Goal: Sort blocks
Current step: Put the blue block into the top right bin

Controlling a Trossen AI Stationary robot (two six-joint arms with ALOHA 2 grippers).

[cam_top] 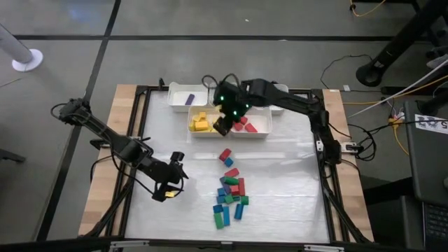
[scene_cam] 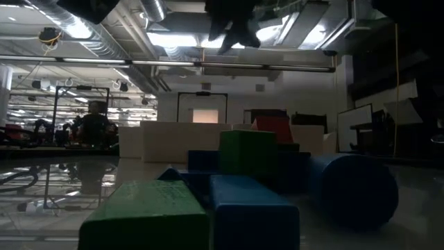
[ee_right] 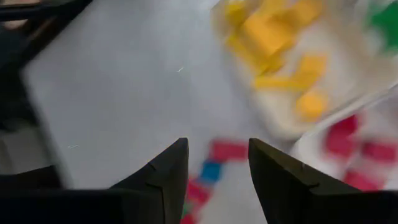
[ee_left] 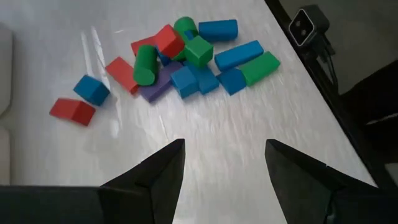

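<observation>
Right gripper (cam_top: 222, 127) hangs at upper centre of the overhead frame, above the bin of yellow blocks (cam_top: 201, 122), its fingers apart with nothing between them, which suggests a yellow piece was just let go there or the arm is between trips. Left gripper (cam_top: 170, 183) waits at lower left, fingers also spread and empty, aimed toward the unsorted pile of blocks (cam_top: 230, 196) in the lower middle of the table (cam_top: 294, 189). That pile, in the left wrist view, holds roughly six blue, four red, four green and one purple piece, though overlaps hide some. Three white bins are clearly seen: one with a purple block (cam_top: 190, 99), the yellow one, and one with red blocks (cam_top: 246, 126).
</observation>
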